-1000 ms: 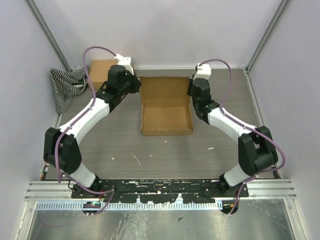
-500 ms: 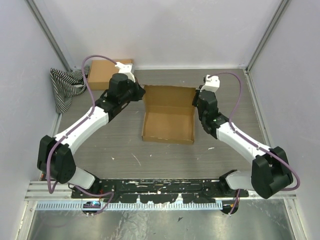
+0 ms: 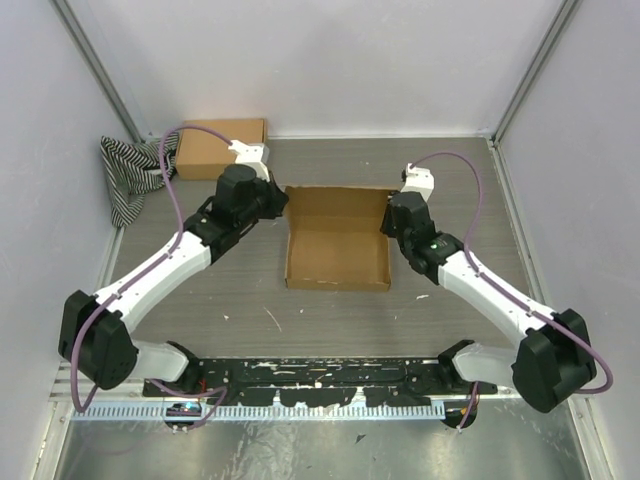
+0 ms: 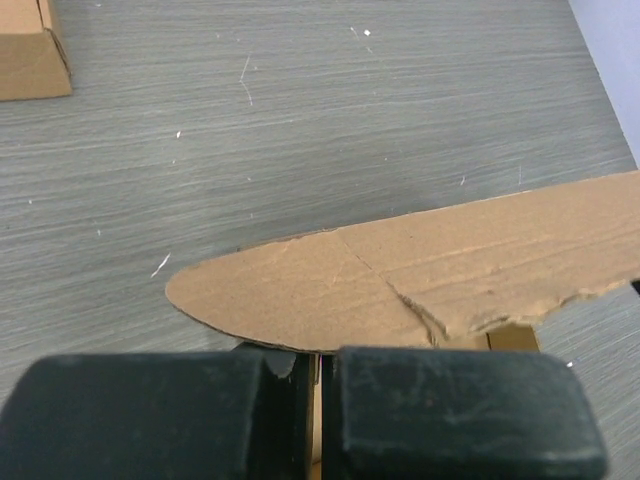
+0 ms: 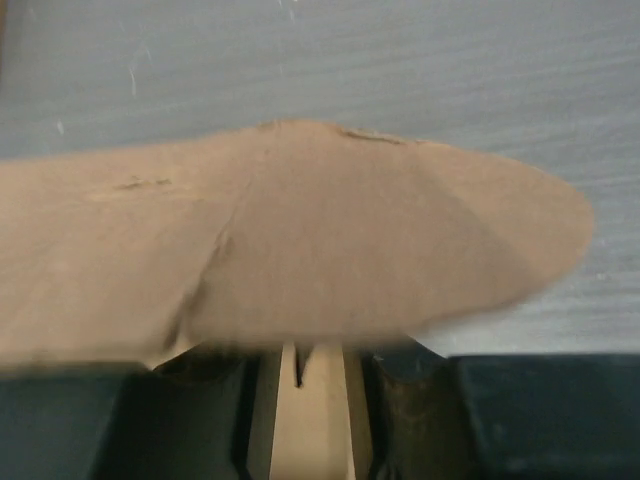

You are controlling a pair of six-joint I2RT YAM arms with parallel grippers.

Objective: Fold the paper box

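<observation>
The paper box (image 3: 336,248) is a shallow brown cardboard tray in the middle of the table, its lid raised at the far side. My left gripper (image 3: 280,203) is shut on the box's far left corner; the left wrist view shows a rounded lid flap (image 4: 330,290) above the black fingers (image 4: 150,415). My right gripper (image 3: 392,212) is slightly open at the far right corner; the right wrist view shows the other rounded flap (image 5: 300,235) blurred over the fingers (image 5: 420,410), with a cardboard wall between them.
A second, fully formed brown cardboard box (image 3: 221,146) stands at the back left, also in the left wrist view (image 4: 30,50). A black-and-white striped cloth (image 3: 130,172) lies against the left wall. White walls enclose the table on three sides.
Both grippers have drawn the box's far edge toward the near side, and the lid now stands more upright. Both arms have stretched out lower and nearer.
</observation>
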